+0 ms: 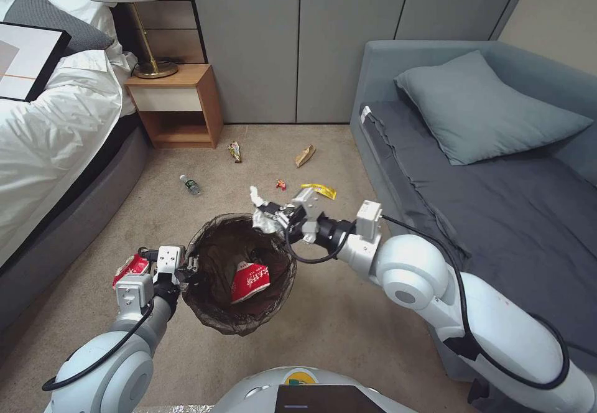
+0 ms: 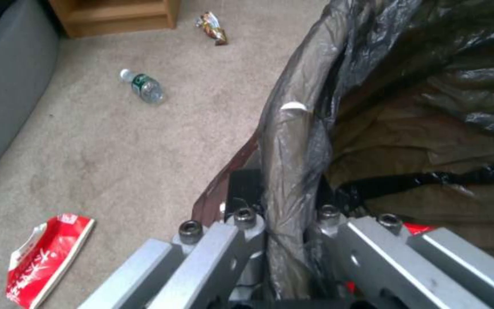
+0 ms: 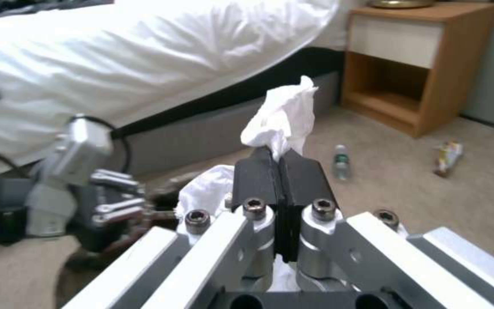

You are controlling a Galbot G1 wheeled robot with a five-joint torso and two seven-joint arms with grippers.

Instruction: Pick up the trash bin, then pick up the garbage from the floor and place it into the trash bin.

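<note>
The trash bin (image 1: 205,301), lined with a dark see-through bag, hangs in front of me above the floor (image 1: 348,320). My left gripper (image 1: 189,271) is shut on its left rim, and in the left wrist view the bag-covered rim (image 2: 284,171) runs between the left gripper's (image 2: 284,223) closed fingers. My right gripper (image 1: 273,217) is shut on a white crumpled tissue (image 1: 261,213) at the bin's far rim; the tissue (image 3: 281,120) sticks up from the right gripper (image 3: 279,161). A red-and-white packet (image 1: 250,281) lies inside the bin.
On the carpet lie another red-and-white packet (image 2: 44,257), a small bottle (image 1: 191,185), a snack wrapper (image 1: 234,151), a brown paper scrap (image 1: 304,155), a yellow wrapper (image 1: 319,190) and a small red piece (image 1: 281,184). Bed (image 1: 50,133) left, nightstand (image 1: 177,105) behind, sofa (image 1: 497,214) right.
</note>
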